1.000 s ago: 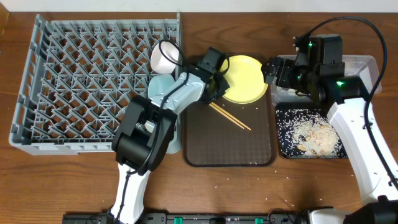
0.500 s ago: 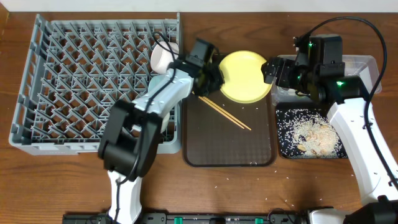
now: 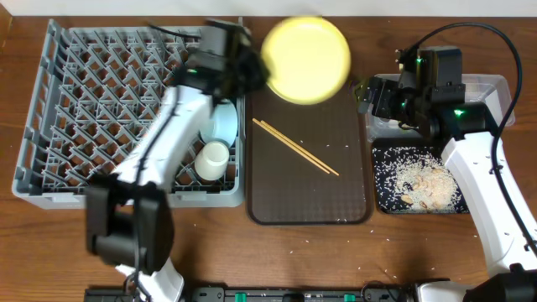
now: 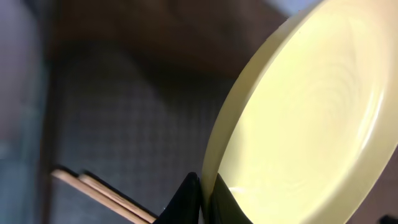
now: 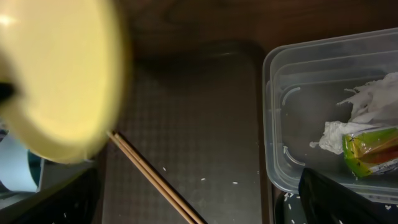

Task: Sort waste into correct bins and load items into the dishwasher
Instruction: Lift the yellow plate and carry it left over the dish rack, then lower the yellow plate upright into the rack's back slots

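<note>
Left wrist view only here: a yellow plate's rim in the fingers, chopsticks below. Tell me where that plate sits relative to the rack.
Observer: The yellow plate is held over the brown tray's far edge, just right of the grey rack, pinched by the left gripper.
Operator: Report what's already in the rack.
Observer: A light blue bowl and a white cup, both along its right edge.
Operator: Give me the right gripper.
Observer: The right gripper is open and empty, at the clear tub's left wall.
</note>
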{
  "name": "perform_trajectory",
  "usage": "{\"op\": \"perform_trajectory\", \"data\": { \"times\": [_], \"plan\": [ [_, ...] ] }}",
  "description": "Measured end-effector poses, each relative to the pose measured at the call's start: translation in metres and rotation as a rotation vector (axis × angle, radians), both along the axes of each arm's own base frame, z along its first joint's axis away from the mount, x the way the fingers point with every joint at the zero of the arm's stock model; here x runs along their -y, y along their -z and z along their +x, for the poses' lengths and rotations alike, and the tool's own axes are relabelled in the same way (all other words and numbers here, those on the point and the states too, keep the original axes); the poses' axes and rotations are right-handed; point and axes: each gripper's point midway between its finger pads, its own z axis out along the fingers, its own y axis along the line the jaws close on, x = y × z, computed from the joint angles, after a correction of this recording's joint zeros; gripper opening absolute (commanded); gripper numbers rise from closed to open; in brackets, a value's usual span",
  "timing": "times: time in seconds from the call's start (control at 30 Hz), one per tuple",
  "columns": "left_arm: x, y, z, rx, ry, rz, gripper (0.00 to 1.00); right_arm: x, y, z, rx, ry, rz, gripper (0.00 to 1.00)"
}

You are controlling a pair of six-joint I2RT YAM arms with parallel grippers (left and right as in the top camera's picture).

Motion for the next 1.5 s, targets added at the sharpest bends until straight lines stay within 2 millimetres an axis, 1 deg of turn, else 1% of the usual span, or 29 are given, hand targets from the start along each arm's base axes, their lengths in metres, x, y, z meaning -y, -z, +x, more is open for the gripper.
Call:
{"op": "perform_trajectory", "data": {
  "times": [0.13,0.27,0.47,0.63,0.83,1.03,1.3,1.4,1.5],
  "plan": [
    [-0.049,-0.027,0.012,0.080,-0.068,0.017,0.07,0.000,0.000,0.000,0.000,0.000,0.000,0.99],
    [-0.100,-0.038,0.020,0.133,-0.126,0.069,0.07,0.000,0.000,0.000,0.000,0.000,0.000,0.99],
    [-0.156,-0.035,0.028,0.185,-0.170,0.202,0.08,0.000,0.000,0.000,0.000,0.000,0.000,0.99],
    [-0.194,-0.033,0.030,0.206,-0.213,0.310,0.08,0.000,0.000,0.000,0.000,0.000,0.000,0.99],
    [-0.237,-0.030,0.030,0.194,-0.312,0.442,0.07,0.000,0.000,0.000,0.000,0.000,0.000,0.99],
    [-0.272,-0.029,0.025,0.166,-0.424,0.592,0.07,0.000,0.000,0.000,0.000,0.000,0.000,0.99],
    [-0.305,-0.032,0.016,0.134,-0.532,0.762,0.07,0.000,0.000,0.000,0.000,0.000,0.000,0.99],
    [-0.312,-0.035,0.013,0.125,-0.563,0.824,0.07,0.000,0.000,0.000,0.000,0.000,0.000,0.99],
    [-0.311,-0.037,0.012,0.124,-0.563,0.873,0.08,0.000,0.000,0.000,0.000,0.000,0.000,0.99]
  ]
}}
